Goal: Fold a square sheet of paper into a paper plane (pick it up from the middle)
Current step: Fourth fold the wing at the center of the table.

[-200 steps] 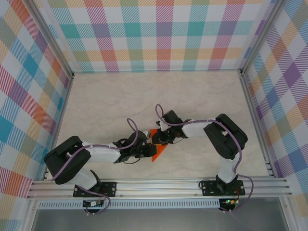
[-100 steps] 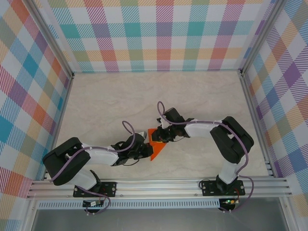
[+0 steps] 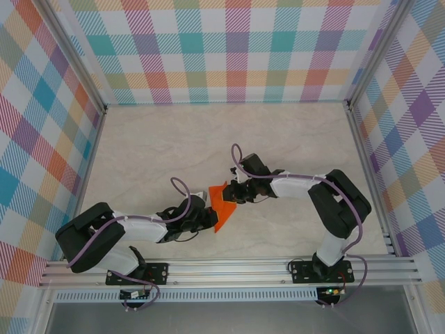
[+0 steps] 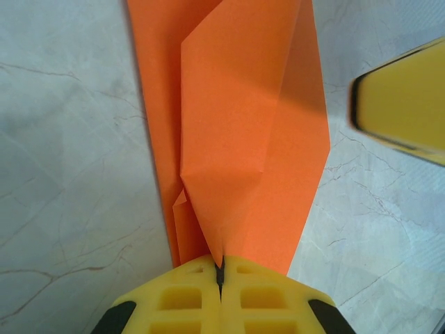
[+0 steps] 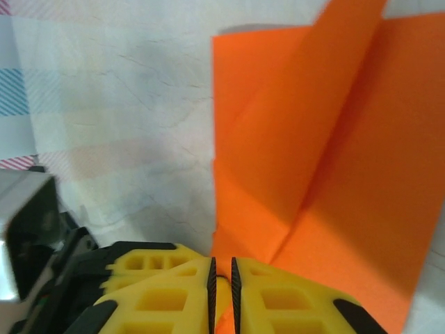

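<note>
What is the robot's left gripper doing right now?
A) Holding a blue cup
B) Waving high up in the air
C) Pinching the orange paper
C: in the left wrist view the left gripper is shut, and the folded orange paper comes out from between its fingers, low over the table.

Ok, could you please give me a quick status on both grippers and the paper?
Left gripper shut on the paper plane, pinching its raised fold. Right gripper slightly open on the other side. Nothing in the way.
</note>
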